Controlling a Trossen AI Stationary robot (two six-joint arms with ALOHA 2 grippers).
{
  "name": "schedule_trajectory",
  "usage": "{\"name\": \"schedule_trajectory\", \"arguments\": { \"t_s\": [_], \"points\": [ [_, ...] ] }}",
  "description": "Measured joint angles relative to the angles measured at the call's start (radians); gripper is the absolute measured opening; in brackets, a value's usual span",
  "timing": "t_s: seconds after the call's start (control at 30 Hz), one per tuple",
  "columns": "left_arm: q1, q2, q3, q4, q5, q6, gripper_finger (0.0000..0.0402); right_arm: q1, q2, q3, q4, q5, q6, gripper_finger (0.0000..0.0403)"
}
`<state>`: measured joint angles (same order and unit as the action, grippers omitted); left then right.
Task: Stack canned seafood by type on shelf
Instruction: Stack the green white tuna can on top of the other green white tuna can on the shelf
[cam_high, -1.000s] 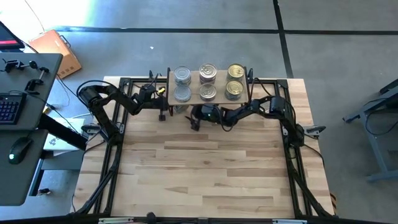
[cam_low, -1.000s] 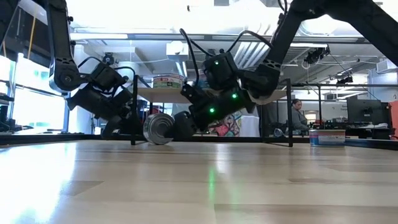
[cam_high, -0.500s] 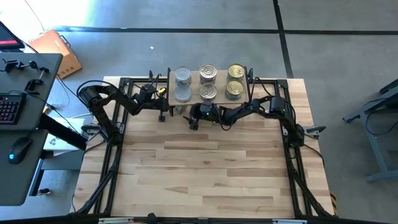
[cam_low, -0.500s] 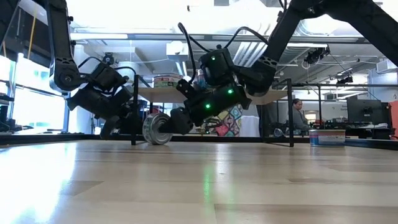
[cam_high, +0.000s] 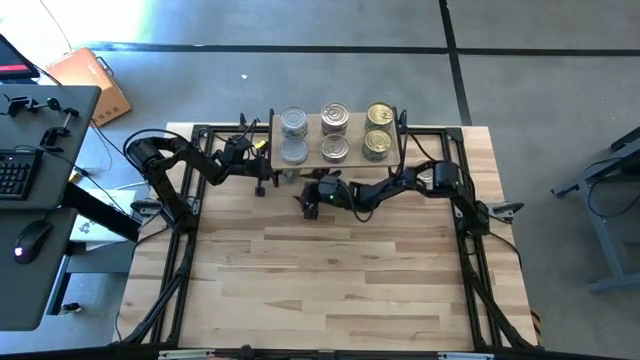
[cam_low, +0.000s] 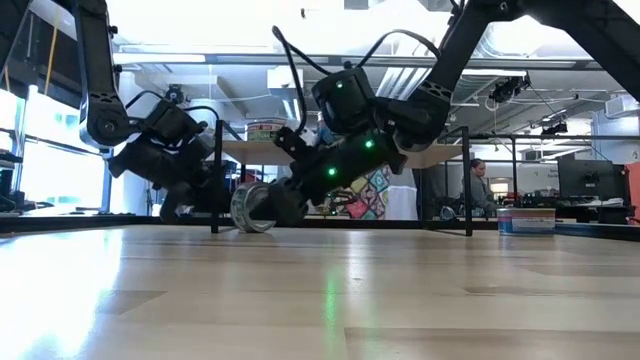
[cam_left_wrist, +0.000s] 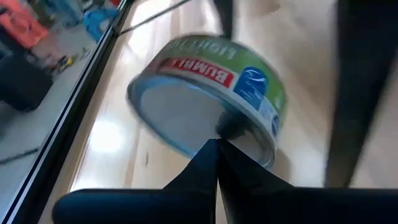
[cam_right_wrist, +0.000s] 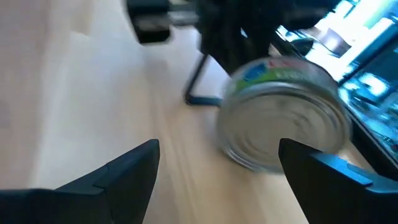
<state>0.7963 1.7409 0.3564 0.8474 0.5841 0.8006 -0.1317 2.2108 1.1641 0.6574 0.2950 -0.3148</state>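
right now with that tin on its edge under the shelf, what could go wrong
The tin stands on its edge on the tabletop, so it may roll away. The right tool is open with the tin ahead, not between its fingers; a nudge could push it off line. The left tool, fingers shut, sits close behind the tin, near the shelf legs, so the arms may collide.
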Motion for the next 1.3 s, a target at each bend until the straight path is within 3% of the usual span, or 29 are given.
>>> {"name": "schedule_trajectory", "arguments": {
  "t_s": [0.3,0.47,0.6,1.07,1.3],
  "points": [
    [0.000,0.000,0.014,0.019,0.032,-0.035,0.0000,-0.019,0.000,0.000,-0.034,0.061,0.075,0.0323],
    [-0.003,0.000,0.049,0.007,0.027,-0.096,0.0000,-0.043,0.000,0.000,-0.025,-0.035,0.177,0.0323],
    [-0.020,0.000,0.058,-0.027,0.028,-0.081,0.0000,-0.046,0.000,0.000,-0.013,-0.044,0.209,0.0323],
    [-0.046,-0.002,0.058,-0.074,0.047,-0.032,0.0000,-0.017,0.000,0.000,-0.019,-0.130,0.162,0.0323],
    [-0.043,-0.002,0.059,-0.095,0.051,-0.030,0.0000,0.041,0.000,0.000,-0.104,-0.248,0.079,0.0323]
  ]
}}
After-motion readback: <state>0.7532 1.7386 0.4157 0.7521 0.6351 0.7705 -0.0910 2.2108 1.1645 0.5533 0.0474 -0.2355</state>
